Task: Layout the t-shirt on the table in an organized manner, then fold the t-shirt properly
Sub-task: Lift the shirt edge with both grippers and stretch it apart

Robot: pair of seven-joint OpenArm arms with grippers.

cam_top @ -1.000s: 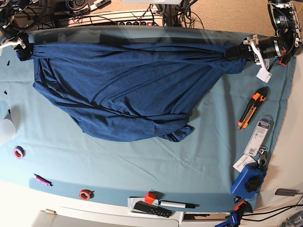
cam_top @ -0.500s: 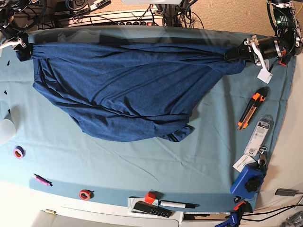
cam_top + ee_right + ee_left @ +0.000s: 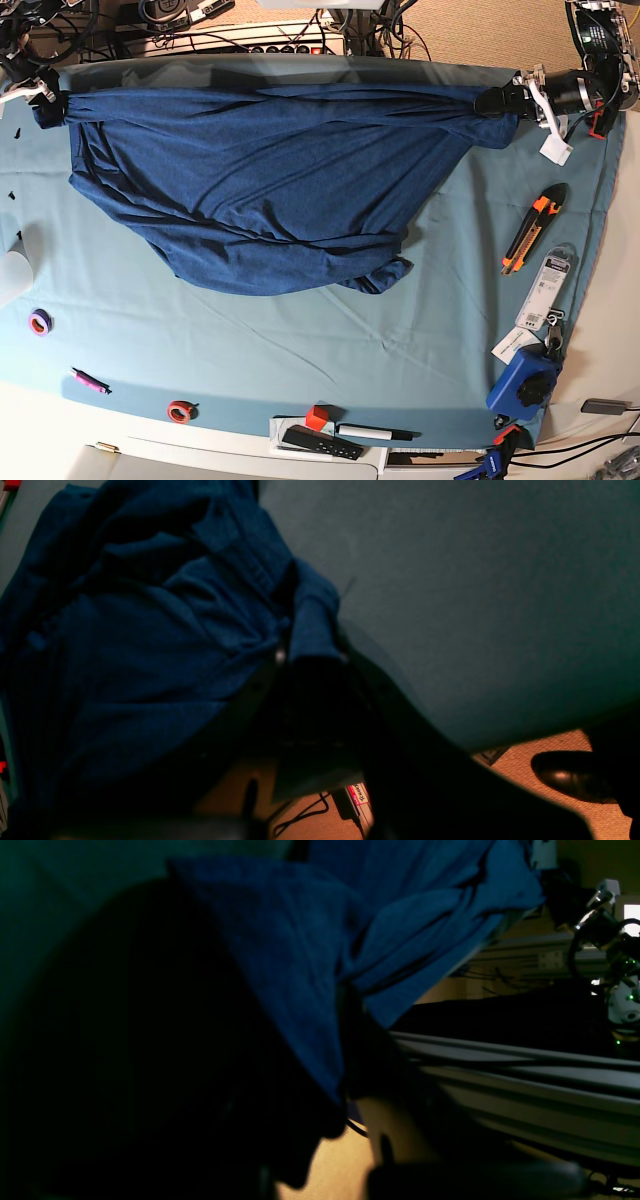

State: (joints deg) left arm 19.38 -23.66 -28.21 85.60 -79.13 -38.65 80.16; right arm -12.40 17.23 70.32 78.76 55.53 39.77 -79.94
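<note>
In the left wrist view, the t-shirt (image 3: pixel 300 965) bunched into a peak right at the left gripper (image 3: pixel 345 1080), whose jaws, though dark and hard to make out, appeared clamped on the cloth. In the right wrist view, the right gripper (image 3: pixel 307 655) pinched a folded corner of the shirt well above the table (image 3: pixel 475 580). In the base view the garment was stretched taut along the far edge between the two pinched corners, presumably to spread it flat before folding, its lower body sagging toward the middle. Compared with a second earlier, the left gripper (image 3: pixel 500 100) had shifted slightly farther back and outward, tightening the top edge; the right gripper (image 3: pixel 48 100) had barely moved.
</note>
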